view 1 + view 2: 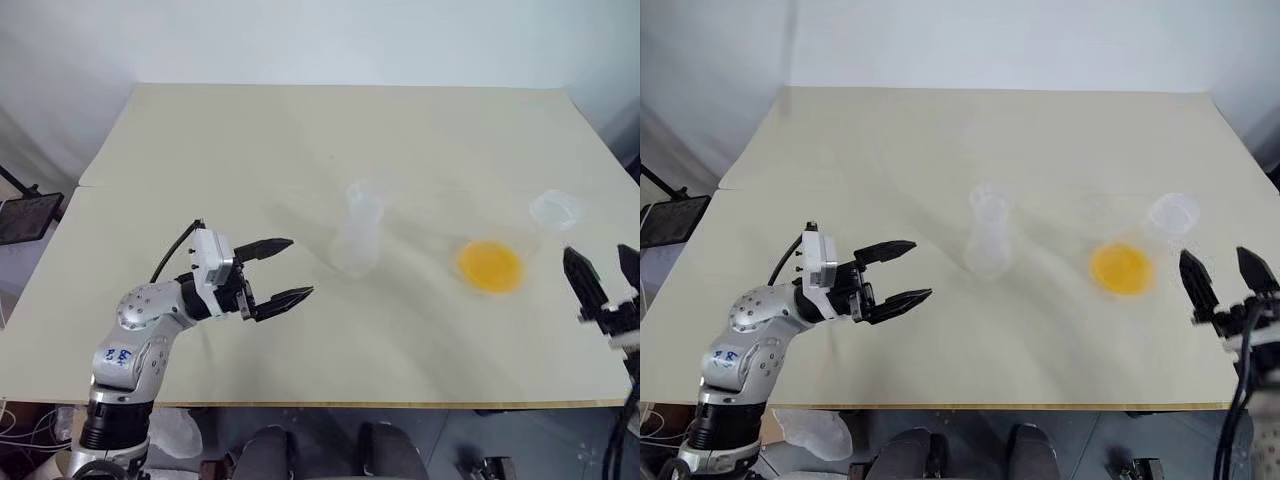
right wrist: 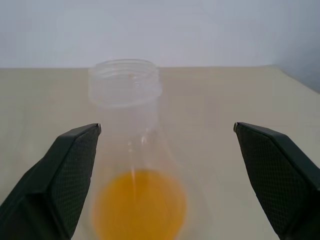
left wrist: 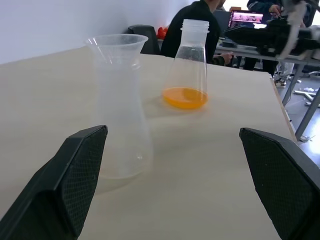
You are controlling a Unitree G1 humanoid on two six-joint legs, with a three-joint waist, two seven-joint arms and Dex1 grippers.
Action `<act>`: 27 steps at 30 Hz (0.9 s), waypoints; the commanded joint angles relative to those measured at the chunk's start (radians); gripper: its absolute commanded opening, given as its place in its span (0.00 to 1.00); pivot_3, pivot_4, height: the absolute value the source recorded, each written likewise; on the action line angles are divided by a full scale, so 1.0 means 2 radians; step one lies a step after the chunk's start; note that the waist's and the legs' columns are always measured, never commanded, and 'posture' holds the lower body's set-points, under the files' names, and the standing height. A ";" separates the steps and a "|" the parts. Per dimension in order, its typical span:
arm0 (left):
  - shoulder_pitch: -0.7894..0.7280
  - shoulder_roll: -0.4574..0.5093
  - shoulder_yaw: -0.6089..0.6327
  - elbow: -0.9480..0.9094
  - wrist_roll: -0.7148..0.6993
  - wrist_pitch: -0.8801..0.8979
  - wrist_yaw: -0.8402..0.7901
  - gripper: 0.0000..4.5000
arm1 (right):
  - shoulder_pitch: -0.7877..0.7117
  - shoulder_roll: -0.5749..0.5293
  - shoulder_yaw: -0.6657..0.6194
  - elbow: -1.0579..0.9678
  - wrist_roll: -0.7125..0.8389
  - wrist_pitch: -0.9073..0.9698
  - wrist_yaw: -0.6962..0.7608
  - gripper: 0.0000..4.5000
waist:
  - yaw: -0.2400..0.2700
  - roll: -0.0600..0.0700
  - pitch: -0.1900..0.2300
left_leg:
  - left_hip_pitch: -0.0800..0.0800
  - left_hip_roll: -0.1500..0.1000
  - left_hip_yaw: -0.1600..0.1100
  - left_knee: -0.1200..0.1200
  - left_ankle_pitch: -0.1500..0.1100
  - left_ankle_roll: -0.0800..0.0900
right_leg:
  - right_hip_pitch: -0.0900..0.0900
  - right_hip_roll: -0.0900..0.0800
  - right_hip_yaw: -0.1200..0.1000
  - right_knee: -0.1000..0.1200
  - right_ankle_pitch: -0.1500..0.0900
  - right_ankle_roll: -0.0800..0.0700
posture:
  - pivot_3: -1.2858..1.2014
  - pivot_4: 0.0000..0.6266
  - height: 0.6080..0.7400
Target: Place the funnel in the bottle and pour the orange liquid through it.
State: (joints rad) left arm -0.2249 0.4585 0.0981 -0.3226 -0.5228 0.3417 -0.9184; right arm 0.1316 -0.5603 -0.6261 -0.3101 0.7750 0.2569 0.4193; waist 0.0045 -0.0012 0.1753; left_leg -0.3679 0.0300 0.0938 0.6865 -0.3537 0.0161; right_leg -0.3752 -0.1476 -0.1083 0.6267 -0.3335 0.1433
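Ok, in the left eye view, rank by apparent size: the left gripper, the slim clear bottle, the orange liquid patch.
1. Left gripper, largest, though it sits nearest the camera, which enlarges it.
2. Bottle.
3. Orange liquid, smallest, but close to the bottle in apparent area, so the last two are nearly tied.

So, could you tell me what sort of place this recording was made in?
Probably an office or lab workspace: a plain pale table with two clear flasks, one holding orange liquid, and behind it a person at a desk with a lit laptop.
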 commanded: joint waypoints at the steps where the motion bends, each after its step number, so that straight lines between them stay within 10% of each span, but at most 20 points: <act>1: 0.010 -0.002 0.000 -0.038 -0.017 0.002 0.015 1.00 | -0.027 -0.017 0.008 0.004 -0.001 0.029 -0.015 1.00 | 0.001 0.000 0.000 | 0.000 0.000 0.000 0.000 0.000 0.000 | 0.000 0.000 0.000 0.000 0.000 0.000 | 0.52 0.24 1.00; 23: 0.019 -0.009 -0.016 -0.057 -0.021 -0.004 0.050 1.00 | -0.172 -0.016 0.058 0.083 -0.044 0.072 0.003 1.00 | 0.009 0.000 0.000 | -0.001 -0.001 0.000 0.000 0.000 0.000 | 0.000 0.000 0.000 -0.001 0.000 0.000 | 0.52 0.24 1.00; 27: 0.017 -0.009 -0.015 -0.055 -0.019 -0.006 0.051 1.00 | -0.175 -0.009 0.061 0.083 -0.045 0.071 0.001 0.81 | 0.009 0.000 0.000 | -0.001 -0.001 0.000 0.000 0.000 0.000 | 0.000 0.000 0.000 -0.001 0.000 0.000 | 0.52 0.24 1.00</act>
State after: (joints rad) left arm -0.1839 0.4390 0.0632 -0.4008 -0.5484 0.3503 -0.8209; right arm -0.2094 -0.5811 -0.4957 -0.1241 0.6859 0.4162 0.4183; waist 0.0218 -0.0010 0.1753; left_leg -0.3697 0.0285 0.0945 0.6866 -0.3537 0.0160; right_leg -0.3759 -0.1467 -0.1093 0.6254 -0.3335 0.1433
